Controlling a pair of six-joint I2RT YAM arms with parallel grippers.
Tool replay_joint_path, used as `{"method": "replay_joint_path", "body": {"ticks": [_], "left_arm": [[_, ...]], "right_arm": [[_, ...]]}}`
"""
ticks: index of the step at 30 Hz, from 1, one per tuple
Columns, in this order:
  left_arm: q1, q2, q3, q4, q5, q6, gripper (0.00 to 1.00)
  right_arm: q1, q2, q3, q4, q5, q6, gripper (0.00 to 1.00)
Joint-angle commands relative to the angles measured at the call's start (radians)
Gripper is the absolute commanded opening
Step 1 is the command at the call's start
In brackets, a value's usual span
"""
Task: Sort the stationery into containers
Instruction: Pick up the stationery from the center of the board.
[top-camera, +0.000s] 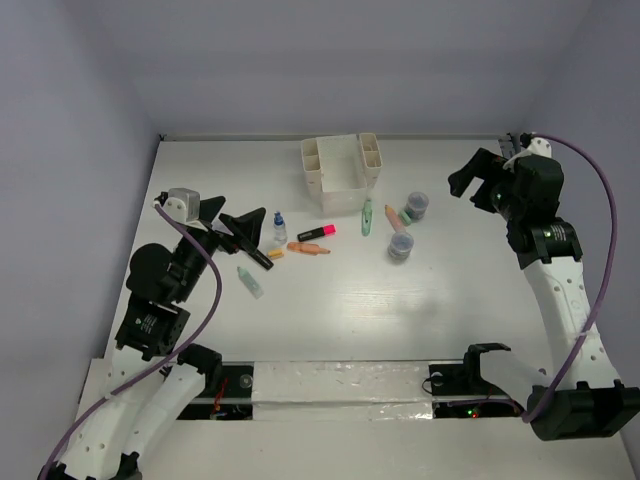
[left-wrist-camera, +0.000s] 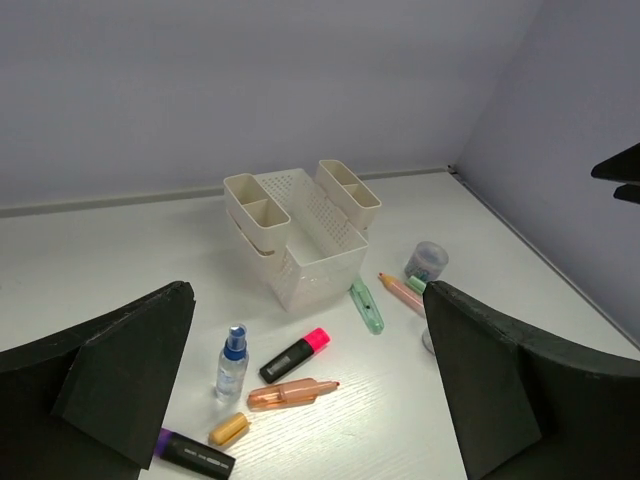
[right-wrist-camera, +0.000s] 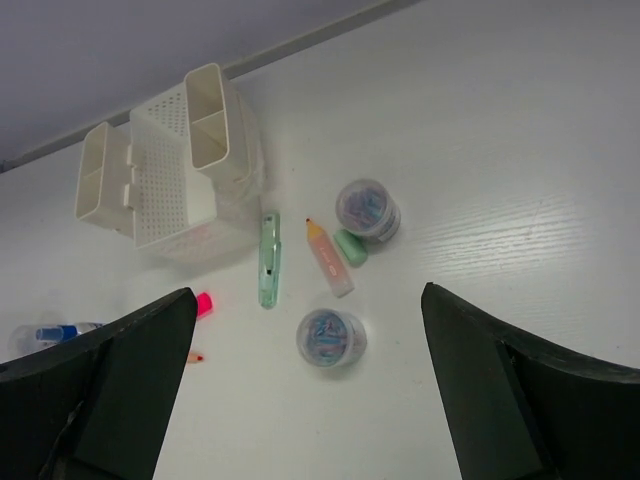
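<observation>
Upright white organizer (top-camera: 345, 197); markers (top-camera: 316, 233), blue-capped bottle (top-camera: 279, 229), two tubs (top-camera: 417, 206) scattered nearby

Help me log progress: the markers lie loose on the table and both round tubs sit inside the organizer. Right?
No: both round tubs stand on the table outside the organizer, as the right wrist view shows. The markers do lie loose.

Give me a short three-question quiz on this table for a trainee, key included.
1. True or false: the white organizer's large middle compartment holds a marker.
2. How many round lidded tubs stand on the table?
3. Which lies nearest the blue-capped bottle: A the pink-black marker, B a lidded tub, C the organizer?
Key: 1 false; 2 two; 3 A.
</observation>
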Motion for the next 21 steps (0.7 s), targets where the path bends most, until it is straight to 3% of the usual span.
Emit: {"method": "replay_joint_path", "body": {"ticks": [1, 11, 21], "left_arm": [[-0.005, 0.001, -0.004, 0.028, -0.024, 0.015, 0.99], [-0.005, 0.043, -0.003, 0.020, -0.042, 0.008, 0.99], [-0.005, 0.059, -0.006, 0.018, -0.073, 0.011, 0.99]], "right_arm": [[-0.004, 0.006, 0.037, 0.001, 0.007, -0.047, 1.00], [-0.004, 0.249, -0.002, 0.083, 0.070, -0.078, 1.00], [0.011, 0.618, 0.106, 0.149, 0.023, -0.084, 1.00]]}}
